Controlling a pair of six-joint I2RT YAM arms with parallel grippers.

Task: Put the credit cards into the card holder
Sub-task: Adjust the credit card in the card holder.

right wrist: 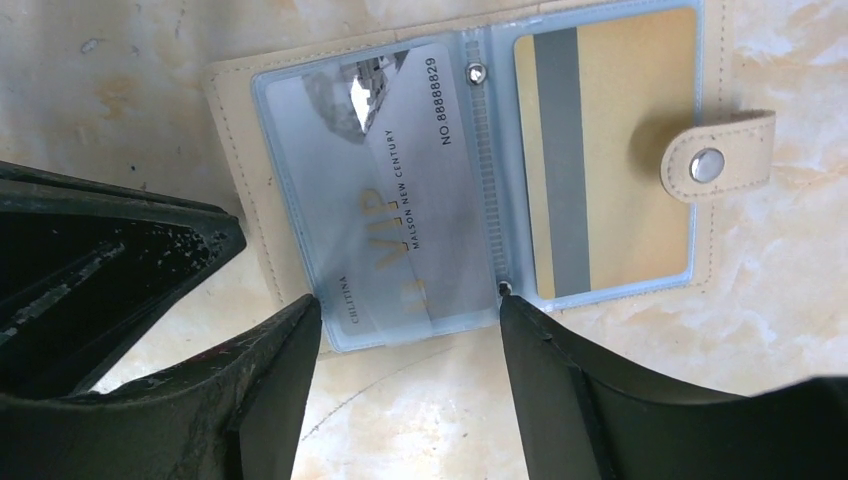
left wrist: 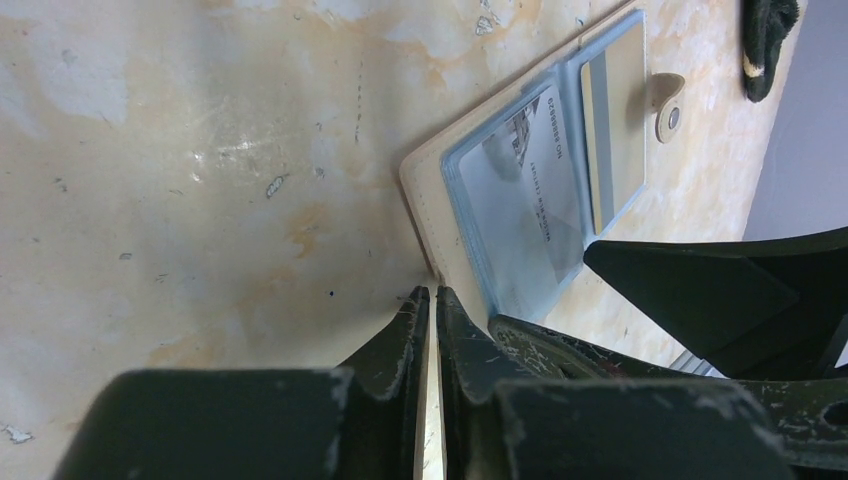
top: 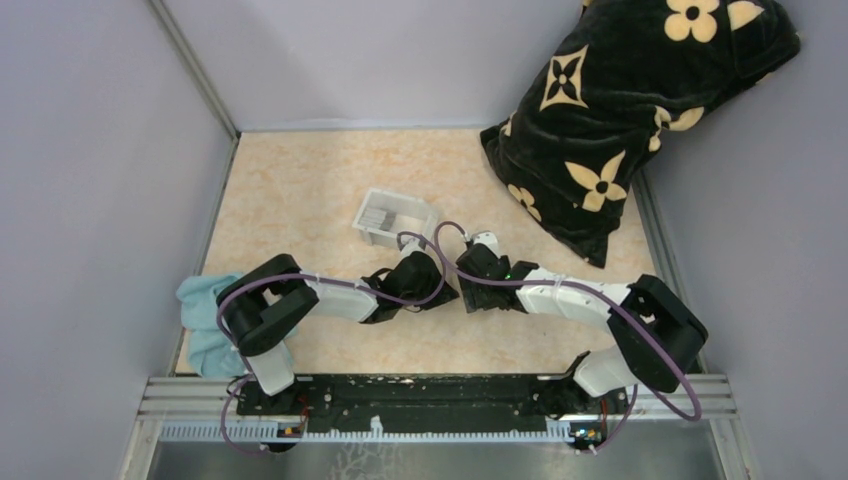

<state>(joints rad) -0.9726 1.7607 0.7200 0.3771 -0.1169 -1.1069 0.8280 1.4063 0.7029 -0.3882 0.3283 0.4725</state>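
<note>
The card holder [right wrist: 240, 120] lies open and flat on the table, with its snap tab [right wrist: 715, 160] at the right. A silvery card [right wrist: 400, 200] sits slightly askew in its left clear sleeve, and a tan-gold card [right wrist: 620, 150] fills the right sleeve. My right gripper [right wrist: 407, 305] is open, its fingertips standing either side of the silvery card's near end. My left gripper [left wrist: 432, 292] is shut at the left edge of the card holder's [left wrist: 425, 190] tan cover. In the top view both grippers meet mid-table and hide the holder.
A clear white tray [top: 395, 218] holding grey cards [top: 376, 216] stands just behind the grippers. A light blue cloth [top: 205, 320] lies at the table's left edge. A black flowered pillow [top: 630, 110] fills the back right corner. Walls close in the left, back and right sides.
</note>
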